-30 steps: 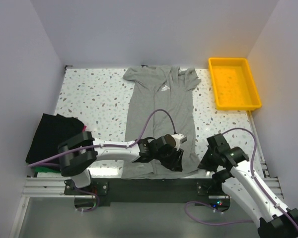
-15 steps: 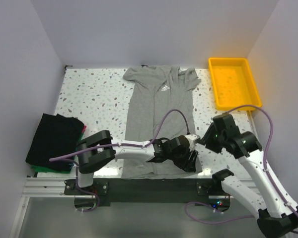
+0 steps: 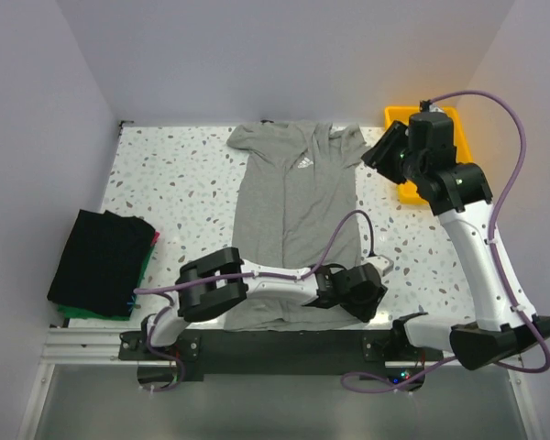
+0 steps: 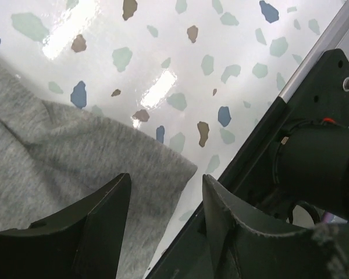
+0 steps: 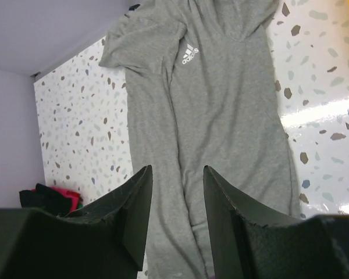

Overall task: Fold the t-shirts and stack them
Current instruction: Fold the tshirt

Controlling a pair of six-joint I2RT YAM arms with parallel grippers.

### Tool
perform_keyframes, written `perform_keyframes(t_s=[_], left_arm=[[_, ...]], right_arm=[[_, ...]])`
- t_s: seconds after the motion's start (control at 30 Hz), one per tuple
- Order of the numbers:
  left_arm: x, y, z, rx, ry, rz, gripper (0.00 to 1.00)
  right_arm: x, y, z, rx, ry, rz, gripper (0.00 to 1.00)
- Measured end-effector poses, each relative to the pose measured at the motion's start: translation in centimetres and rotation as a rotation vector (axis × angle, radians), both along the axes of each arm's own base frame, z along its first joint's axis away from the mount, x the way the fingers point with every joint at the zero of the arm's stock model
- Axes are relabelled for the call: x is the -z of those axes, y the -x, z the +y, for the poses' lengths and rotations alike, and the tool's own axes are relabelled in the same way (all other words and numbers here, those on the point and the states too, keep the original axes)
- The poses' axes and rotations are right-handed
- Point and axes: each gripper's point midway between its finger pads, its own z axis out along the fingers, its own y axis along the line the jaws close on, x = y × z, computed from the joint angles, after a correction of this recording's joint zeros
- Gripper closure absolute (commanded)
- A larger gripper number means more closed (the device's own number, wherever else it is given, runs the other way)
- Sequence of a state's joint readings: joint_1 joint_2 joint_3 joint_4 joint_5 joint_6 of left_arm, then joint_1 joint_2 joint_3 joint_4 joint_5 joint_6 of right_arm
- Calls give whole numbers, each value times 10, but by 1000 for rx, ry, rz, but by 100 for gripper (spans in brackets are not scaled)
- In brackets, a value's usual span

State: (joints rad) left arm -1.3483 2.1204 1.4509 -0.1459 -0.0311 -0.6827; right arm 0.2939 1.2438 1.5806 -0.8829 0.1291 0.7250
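Grey t-shirt [image 3: 298, 220] spread flat, both grippers empty.
Shirt lies lengthwise mid-table [image 3: 165, 174], collar at the far end, white logo up. Left gripper [image 4: 163, 192] sits low over the near right hem corner, jaws apart, nothing between them. Right gripper [image 5: 177, 174] is raised high at far right, jaws apart, holding nothing. Folded black t-shirt [image 3: 101, 257] lies on a green one [image 3: 73, 313] at near left.

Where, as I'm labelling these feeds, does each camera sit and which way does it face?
Top external: fixed above and behind the bases, looking down on the table; left arm, right arm, grey t-shirt, black folded stack, yellow tray.
Left wrist: low at the table's near edge, facing the shirt's hem corner; open left gripper shows.
Right wrist: raised near the tray, looking down over most of the shirt; open right gripper shows.
Shared: all three show the grey t-shirt.
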Motion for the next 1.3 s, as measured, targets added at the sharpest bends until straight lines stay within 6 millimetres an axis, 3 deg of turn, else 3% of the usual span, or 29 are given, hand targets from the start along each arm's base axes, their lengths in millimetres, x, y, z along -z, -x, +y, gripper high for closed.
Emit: perform_keyframes(t_s=[0.13,0.33,0.63,1.3], left_arm=[[1,-1,-8,-3,-25,-54,45],[4,-6,-17,-20,-72,-152,48],[7,-9,-15,-41,-159,-322,51],[6,-1,-18,3,-165,-469,50]], right_arm=[[-11,-19,1,-16,-8,-37,56],[-3,-29,7,-48,-3,-25,56],[16,-45,11,-74,38,8,56],[17,-50,13,-97,54,-4,57]])
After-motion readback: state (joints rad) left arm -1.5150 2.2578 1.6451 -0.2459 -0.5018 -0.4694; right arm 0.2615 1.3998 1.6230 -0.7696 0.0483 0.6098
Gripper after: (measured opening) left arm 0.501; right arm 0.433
